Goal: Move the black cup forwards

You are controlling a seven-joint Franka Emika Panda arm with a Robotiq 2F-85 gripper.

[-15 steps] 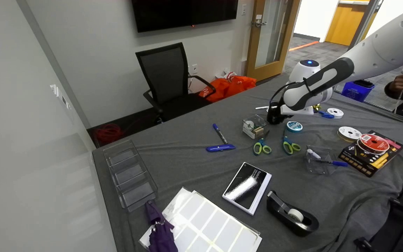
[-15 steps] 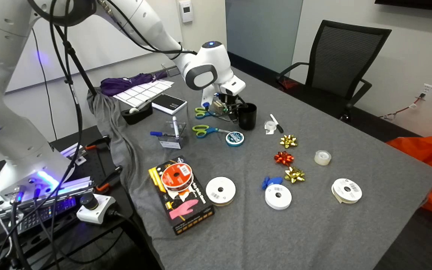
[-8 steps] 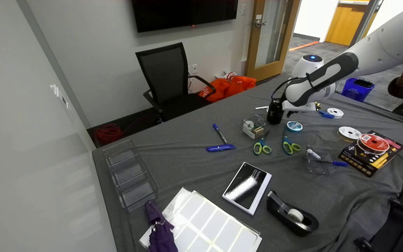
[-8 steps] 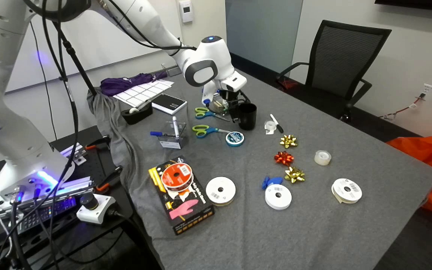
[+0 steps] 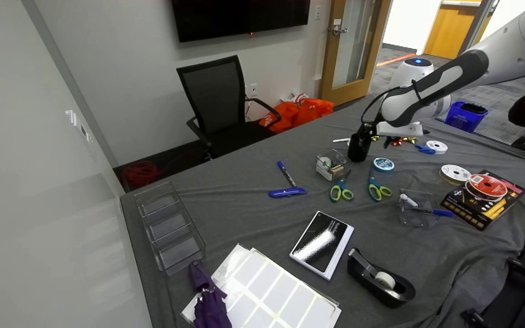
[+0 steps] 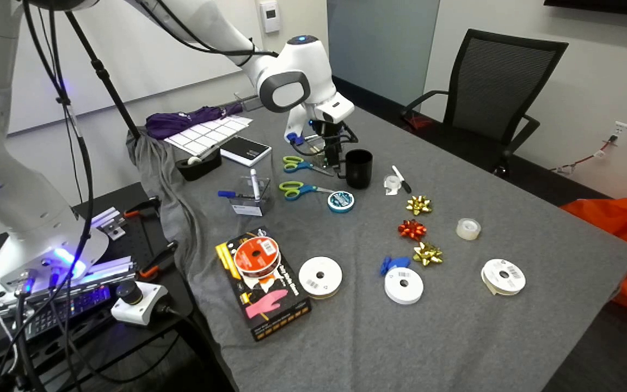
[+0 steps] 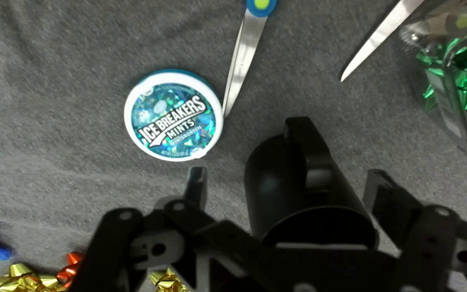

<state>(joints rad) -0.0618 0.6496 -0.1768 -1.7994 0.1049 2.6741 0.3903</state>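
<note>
The black cup (image 7: 264, 190), a plain cylinder with a handle, stands upright on the grey cloth. It shows in both exterior views, beside the gripper (image 6: 335, 152). In the wrist view the gripper (image 7: 286, 182) is open. One of its fingers (image 7: 196, 184) is at the left of the cup with cloth showing between, the other close by the cup's right side. Nothing is held. The gripper's body hides part of the cup's rim and mouth. From an exterior view, a dark finger overlaps the top of the cup (image 5: 358, 149), so the gap there is hard to judge.
A round mint tin (image 7: 173, 115) and scissors (image 7: 243, 56) lie near the cup. A clear box (image 5: 331, 166) with small things stands close by. Tape and a marker (image 6: 401, 178) lie on the cup's far side from the gripper; bows (image 6: 412, 230) and ribbon spools (image 6: 404, 285) lie farther off.
The arm and gripper have risen and drawn back from beside the cup's handle. More of the cup's handle side now shows. The cup stands where it stood.
</note>
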